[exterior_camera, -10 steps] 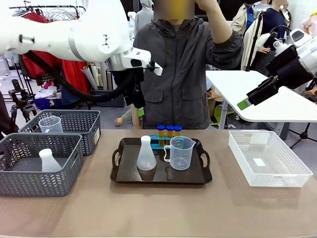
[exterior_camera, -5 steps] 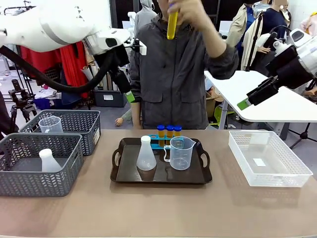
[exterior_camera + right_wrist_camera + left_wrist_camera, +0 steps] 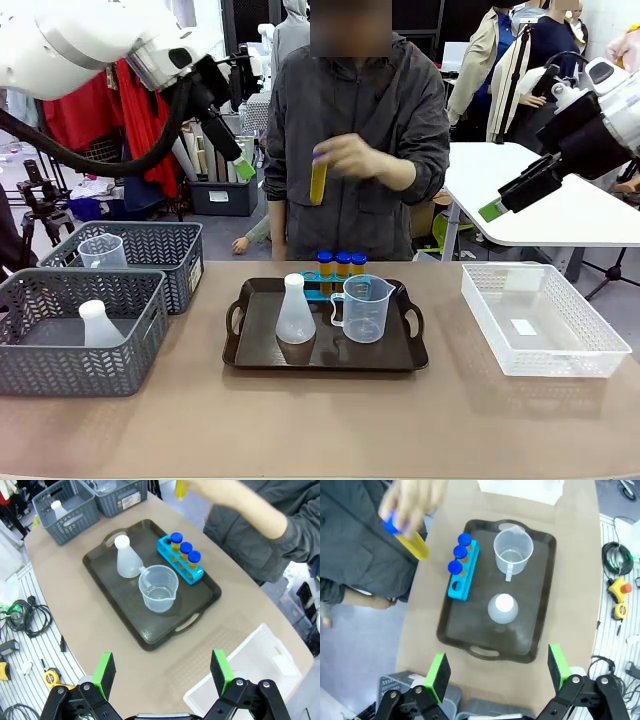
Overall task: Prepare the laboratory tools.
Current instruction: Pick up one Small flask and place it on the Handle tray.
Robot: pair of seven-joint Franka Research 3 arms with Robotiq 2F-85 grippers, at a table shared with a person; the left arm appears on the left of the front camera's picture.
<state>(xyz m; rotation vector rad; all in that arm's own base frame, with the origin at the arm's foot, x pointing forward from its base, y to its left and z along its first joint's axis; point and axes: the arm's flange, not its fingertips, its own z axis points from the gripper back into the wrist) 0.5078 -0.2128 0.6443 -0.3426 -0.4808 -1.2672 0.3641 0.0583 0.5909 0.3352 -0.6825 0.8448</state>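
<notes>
front view, hand [image 3: 362,160] lowered tube [image 3: 318,183], left claw [image 3: 238,160] raised

Below and ahead of the left gripper [image 3: 495,672], whose black fingers carry matt green pads, a glossy dark plastic tray [image 3: 536,630] holds a clear, smooth plastic measuring beaker [image 3: 512,552], a cloudy translucent white conical flask [image 3: 503,608] and a bright blue plastic rack [image 3: 462,575] of blue-capped tubes [image 3: 460,554] with yellow liquid. The table [image 3: 320,420] under the tray looks matt tan and smooth. Beside the right gripper [image 3: 162,672], a white perforated plastic basket [image 3: 240,677] sits near it, and matt grey perforated plastic baskets [image 3: 80,507] lie well beyond it, past the tray, with the person's soft grey cloth jacket sleeve [image 3: 285,535] off to one side.
</notes>
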